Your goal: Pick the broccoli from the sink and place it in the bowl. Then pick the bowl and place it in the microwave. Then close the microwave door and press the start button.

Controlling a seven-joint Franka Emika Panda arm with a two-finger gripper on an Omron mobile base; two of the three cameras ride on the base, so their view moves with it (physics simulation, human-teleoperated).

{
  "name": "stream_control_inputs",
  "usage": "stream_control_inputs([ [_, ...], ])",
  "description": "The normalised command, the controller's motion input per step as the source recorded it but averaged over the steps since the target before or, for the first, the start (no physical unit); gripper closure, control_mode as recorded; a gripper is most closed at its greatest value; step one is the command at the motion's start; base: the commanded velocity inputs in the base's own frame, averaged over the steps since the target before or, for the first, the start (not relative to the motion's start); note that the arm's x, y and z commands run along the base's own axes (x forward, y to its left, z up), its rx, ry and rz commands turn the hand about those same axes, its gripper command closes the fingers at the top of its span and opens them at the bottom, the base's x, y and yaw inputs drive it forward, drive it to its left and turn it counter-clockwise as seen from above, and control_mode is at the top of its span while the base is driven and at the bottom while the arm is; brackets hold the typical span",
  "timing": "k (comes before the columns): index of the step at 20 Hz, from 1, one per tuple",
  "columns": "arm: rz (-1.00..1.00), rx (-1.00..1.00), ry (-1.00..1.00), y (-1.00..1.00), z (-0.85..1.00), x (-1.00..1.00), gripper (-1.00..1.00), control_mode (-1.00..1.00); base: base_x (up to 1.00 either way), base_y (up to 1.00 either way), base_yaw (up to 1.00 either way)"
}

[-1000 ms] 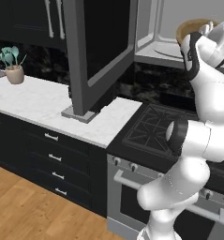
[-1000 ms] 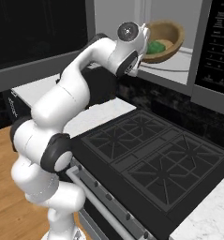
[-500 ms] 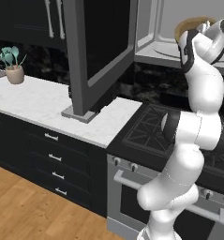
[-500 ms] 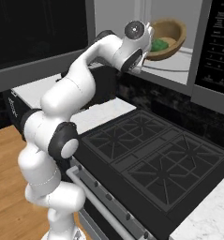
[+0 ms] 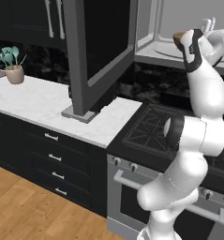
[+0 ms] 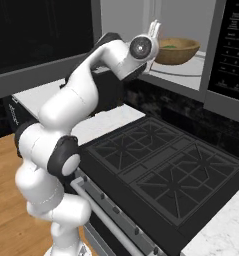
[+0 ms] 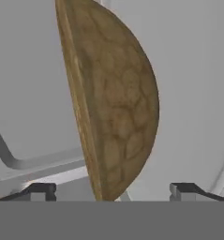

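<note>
The light-brown wooden bowl [image 6: 177, 50] sits inside the open microwave [image 6: 193, 75] on its round turntable, with the green broccoli [image 6: 168, 46] in it. My gripper [image 6: 154, 29] stands at the bowl's near rim with its fingers apart. In the hand view the bowl [image 7: 115, 105] is seen edge-on, and the gripper [image 7: 113, 190] is open, its two tips wide on either side of the rim without touching it. From the left base view, the gripper [image 5: 210, 26] reaches into the oven beside the bowl [image 5: 178, 37]. The microwave door [image 5: 104, 42] hangs open to the left. The sink is out of view.
The microwave's dark button panel [image 6: 233, 47] is on its right side. Below lies a black gas stove [image 6: 166, 170]. A white marble counter [image 5: 43, 103] runs left, with a pot of utensils [image 5: 14, 70] at its far end. Dark cabinets [image 5: 24, 18] hang above.
The arm pushed the bowl deeper into the microwave, then the fingers spread and let go of its rim. The bowl now rests on the turntable.
</note>
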Motion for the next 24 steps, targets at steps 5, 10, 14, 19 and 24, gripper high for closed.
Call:
stream_control_inputs([
  [5, 0.01, -0.1, -0.43, 0.36, 0.07, -0.49, -1.0, -1.0, 0.0, 0.0, 0.0],
  [10, 0.01, -0.07, -0.14, 0.15, 0.35, -0.96, -1.0, -1.0, 0.0, 0.0, 0.0],
  [14, 0.07, -0.04, 0.01, 0.01, 0.73, -1.0, -1.0, -1.0, 0.0, 0.0, 0.0],
  [19, 0.09, -0.05, 0.06, 0.01, 0.85, -1.0, -1.0, -1.0, 0.0, 0.0, 0.0],
  [24, 0.06, -0.1, 0.1, 0.0, 0.9, -1.0, -1.0, -1.0, 0.0, 0.0, 0.0],
])
